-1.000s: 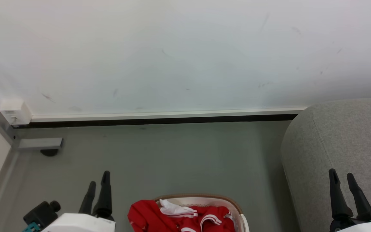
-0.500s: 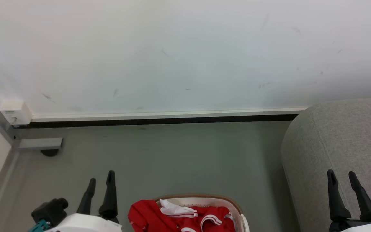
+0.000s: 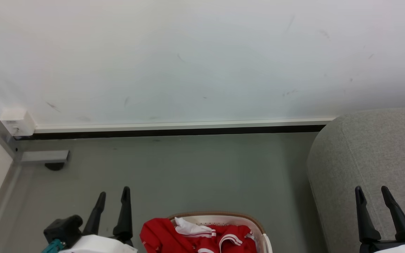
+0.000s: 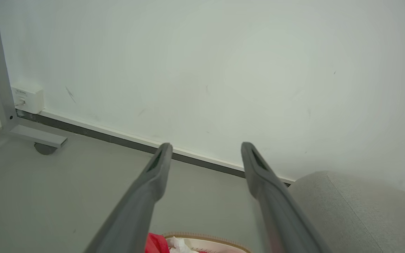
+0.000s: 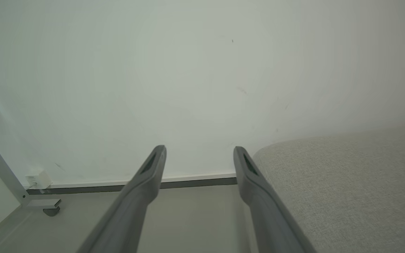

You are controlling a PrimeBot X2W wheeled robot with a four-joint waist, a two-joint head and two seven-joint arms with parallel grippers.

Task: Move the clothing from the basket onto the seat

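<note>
Red clothing (image 3: 195, 237) with white stripes fills the basket (image 3: 236, 217), whose tan rim shows at the bottom middle of the head view; one red fold hangs over its left rim. The left wrist view catches the basket's rim (image 4: 206, 236) and a bit of red clothing (image 4: 156, 243) at its bottom edge. The light grey seat (image 3: 374, 158) stands to the right of the basket. My left gripper (image 3: 114, 192) is open and empty, left of the basket. My right gripper (image 3: 371, 189) is open and empty over the seat's front. Both sets of fingers (image 4: 153, 175) (image 5: 149, 179) point toward the wall.
A white wall (image 3: 202, 59) with a dark baseboard gap runs across the far side. A grey metal frame leg with a foot (image 3: 44, 156) and a small white box (image 3: 17, 121) sit in the left corner. Grey floor (image 3: 188, 172) lies between basket and wall.
My left gripper has shifted right toward the basket and its fingers have turned more upright. My right gripper has turned slightly in place. Basket, clothing and seat have not moved.
</note>
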